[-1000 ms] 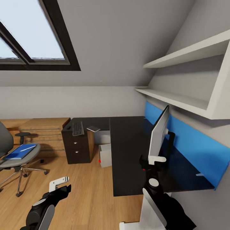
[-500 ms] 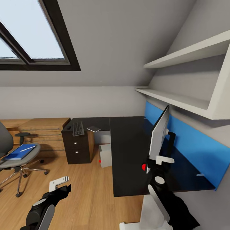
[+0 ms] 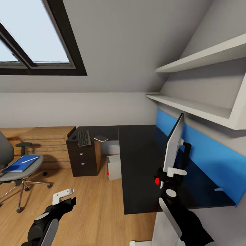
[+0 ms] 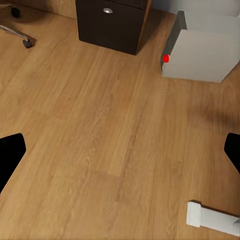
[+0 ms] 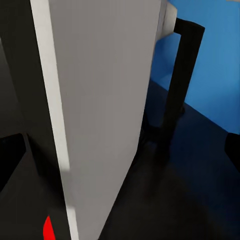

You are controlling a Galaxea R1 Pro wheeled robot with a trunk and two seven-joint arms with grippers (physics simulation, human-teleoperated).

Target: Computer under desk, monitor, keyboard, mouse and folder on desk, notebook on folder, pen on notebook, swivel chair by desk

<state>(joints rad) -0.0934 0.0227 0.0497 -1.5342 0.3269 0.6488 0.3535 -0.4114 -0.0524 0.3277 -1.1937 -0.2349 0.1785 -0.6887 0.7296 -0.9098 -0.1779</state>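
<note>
right gripper (image 3: 171,176) open at monitor (image 3: 173,145), now shifted deeper over the desk (image 3: 140,160) | left gripper (image 3: 63,197) open, empty | computer (image 3: 113,166) under desk | keyboard (image 3: 83,137) on far desk end | folder (image 3: 21,163) on swivel chair (image 3: 13,171)

Skylight (image 3: 34,37), white wall shelves (image 3: 201,85)

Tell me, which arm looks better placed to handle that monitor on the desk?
Right, probably: its tool is at the monitor's lower edge over the desk, while the left tool hangs over bare floor.
</note>
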